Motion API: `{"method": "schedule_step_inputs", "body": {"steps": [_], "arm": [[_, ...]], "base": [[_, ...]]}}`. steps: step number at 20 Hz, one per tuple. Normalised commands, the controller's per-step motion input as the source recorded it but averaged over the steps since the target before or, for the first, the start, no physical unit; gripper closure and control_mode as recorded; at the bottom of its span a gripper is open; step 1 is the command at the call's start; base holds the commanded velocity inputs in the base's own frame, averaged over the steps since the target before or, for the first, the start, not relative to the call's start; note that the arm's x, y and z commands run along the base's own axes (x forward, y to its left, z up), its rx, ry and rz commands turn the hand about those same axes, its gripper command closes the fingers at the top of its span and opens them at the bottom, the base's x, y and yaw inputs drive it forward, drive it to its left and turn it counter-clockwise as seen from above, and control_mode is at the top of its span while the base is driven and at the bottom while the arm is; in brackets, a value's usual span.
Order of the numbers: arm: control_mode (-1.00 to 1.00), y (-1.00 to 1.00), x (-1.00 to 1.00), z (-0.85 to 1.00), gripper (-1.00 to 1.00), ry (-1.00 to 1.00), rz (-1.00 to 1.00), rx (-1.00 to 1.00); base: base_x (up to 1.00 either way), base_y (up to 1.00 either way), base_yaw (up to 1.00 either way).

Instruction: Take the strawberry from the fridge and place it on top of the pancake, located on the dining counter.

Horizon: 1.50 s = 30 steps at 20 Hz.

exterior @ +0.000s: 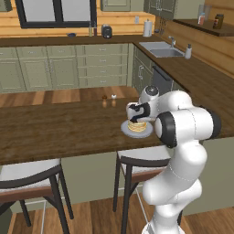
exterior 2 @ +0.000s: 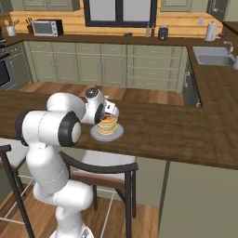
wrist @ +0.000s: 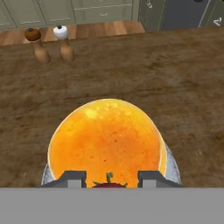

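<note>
Clamped between the gripper's (wrist: 111, 179) two dark finger tips sits the strawberry (wrist: 108, 183), its red top and green leaves peeking out just above the near edge of the pancake (wrist: 106, 139). Largest around it is the dining counter (exterior: 55, 128), dark brown wood with white-seated stools (exterior: 27, 176) tucked under. On it rests the round grey plate (exterior 2: 95, 135) carrying the stack. Farther back on the wood stand two small shakers (wrist: 49, 43), side by side.

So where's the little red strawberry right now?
In the hand view, the small red strawberry sits between the gripper fingertips, just above the orange-topped pancake stack on the dark-brown wooden dining counter.
</note>
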Motion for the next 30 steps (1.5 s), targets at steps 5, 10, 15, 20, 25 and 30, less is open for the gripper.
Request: {"method": "schedule_step_inputs", "body": {"steps": [5, 10, 15, 20, 25, 30], "arm": [[-1.00, 0.00, 0.30, 0.07, 1.00, 0.03, 0.00, 0.00], [-1.00, 0.00, 0.24, -0.11, 1.00, 0.00, 0.00, 0.00], [-1.00, 0.00, 0.03, -0.36, 1.00, 0.00, 0.00, 0.00], [-1.00, 0.00, 0.03, -0.26, 1.00, 0.00, 0.00, 0.00], [-1.00, 0.00, -0.01, -0.10, 1.00, 0.00, 0.00, 0.00], [-1.00, 0.00, -0.11, -0.32, -1.00, 0.01, 0.00, 0.00]], "base": [[0.00, 0.00, 0.00], [0.00, 0.00, 0.00], [0.00, 0.00, 0.00], [0.00, 0.00, 0.00], [0.00, 0.00, 0.00], [0.00, 0.00, 0.00]]}}
